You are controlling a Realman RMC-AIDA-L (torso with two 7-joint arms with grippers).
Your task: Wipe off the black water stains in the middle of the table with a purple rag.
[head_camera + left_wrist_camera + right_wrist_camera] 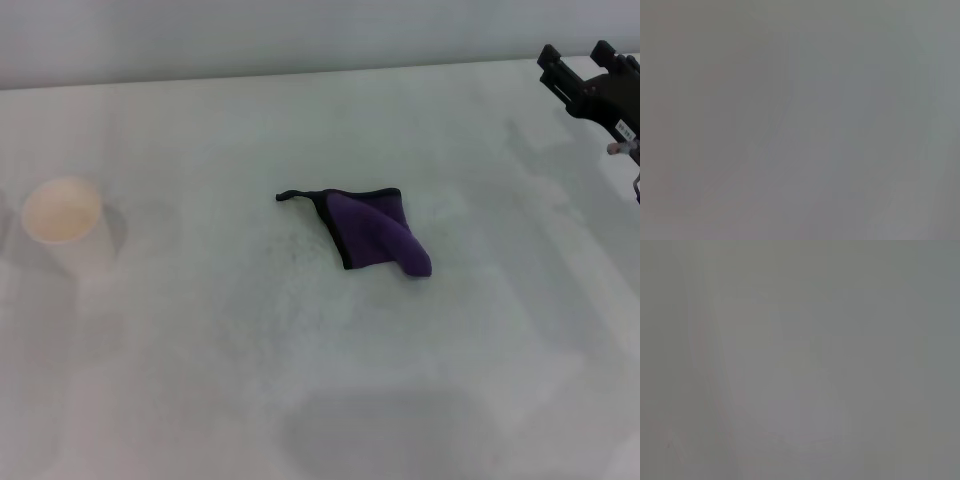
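Observation:
The purple rag (pixel 372 232) lies crumpled on the white table (pixel 300 400) near its middle, with its black corner loop pointing left. No black spot shows anywhere on the tabletop; only a faint grey speckled smear (pixel 285 290) lies beside and in front of the rag. My right gripper (pixel 575 58) hangs at the far right edge, well away from the rag, with its fingers apart and empty. My left gripper is out of view. Both wrist views show only plain grey.
A white paper cup (pixel 68 228) stands upright at the left side of the table. The table's far edge (pixel 300 72) runs along the back.

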